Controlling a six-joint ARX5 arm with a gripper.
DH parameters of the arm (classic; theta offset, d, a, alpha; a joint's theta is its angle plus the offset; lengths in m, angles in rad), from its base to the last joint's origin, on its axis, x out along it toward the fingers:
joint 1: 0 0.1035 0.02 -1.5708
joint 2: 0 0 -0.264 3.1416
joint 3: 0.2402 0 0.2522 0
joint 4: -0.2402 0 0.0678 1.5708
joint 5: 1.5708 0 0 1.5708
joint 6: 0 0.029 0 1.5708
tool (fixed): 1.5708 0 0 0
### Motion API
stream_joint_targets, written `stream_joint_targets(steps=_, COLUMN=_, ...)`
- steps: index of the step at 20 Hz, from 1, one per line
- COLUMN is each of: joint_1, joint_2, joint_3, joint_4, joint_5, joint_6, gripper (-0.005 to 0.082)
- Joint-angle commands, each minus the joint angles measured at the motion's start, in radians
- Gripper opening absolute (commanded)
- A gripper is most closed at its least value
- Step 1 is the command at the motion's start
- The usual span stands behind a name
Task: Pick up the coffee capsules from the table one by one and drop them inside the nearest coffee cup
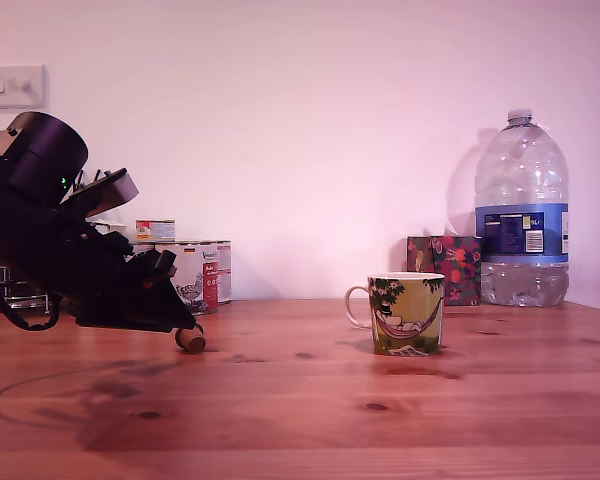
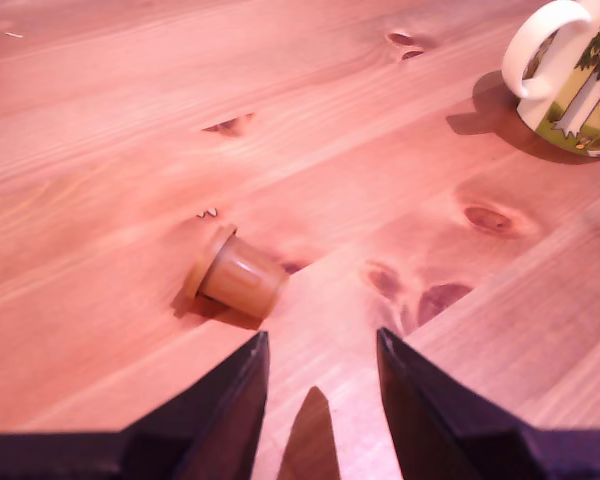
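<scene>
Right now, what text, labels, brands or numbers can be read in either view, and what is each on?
None can be read for certain.
Water bottle: blue label with white print, too small.
Tin cans: red and white labels, blurred.
Small box above the cans: red marking, illegible.
Coffee cup: cartoon artwork only, no words.
Coffee capsule: no print.

Tipped capsule (image 2: 236, 275) just beyond parted pincer (image 2: 320, 360) fingertips (image 2: 250, 365)
</scene>
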Motion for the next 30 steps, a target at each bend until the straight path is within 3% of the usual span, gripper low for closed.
stream_joint_targets(steps=1, joint_1=0.008, joint_2=-0.022, joint_3=-0.005, joint_4=-0.003, joint_5=-0.006, joint_6=-0.002, gripper=0.0272)
stream_joint_targets(steps=17, joint_1=0.018, joint_2=-0.007, joint_3=0.003, joint_4=-0.002, joint_5=-0.015, joint_6=0.006, gripper=0.0272)
stream_joint_targets(steps=19, joint_1=0.018, joint_2=-0.007, joint_3=0.003, joint_4=-0.002, joint_5=-0.014, joint_6=0.050, gripper=0.0315)
stream_joint_targets(steps=21, joint_1=0.018, joint_2=-0.007, joint_3=0.002, joint_4=0.012, joint_5=-0.013, joint_6=0.099, gripper=0.0473)
stream_joint_targets(steps=22, joint_1=0.018, joint_2=-0.007, joint_3=-0.003, joint_4=0.029, joint_5=-0.014, joint_6=0.163, gripper=0.0539)
stream_joint_targets(steps=24, joint_1=0.026, joint_2=-0.007, joint_3=-0.024, joint_4=0.089, joint_5=-0.011, joint_6=0.210, gripper=0.0576)
stream_joint_targets(steps=30, joint_1=0.064, joint_2=-0.001, joint_3=-0.131, joint_4=0.331, joint_5=0.010, joint_6=0.215, gripper=0.0577)
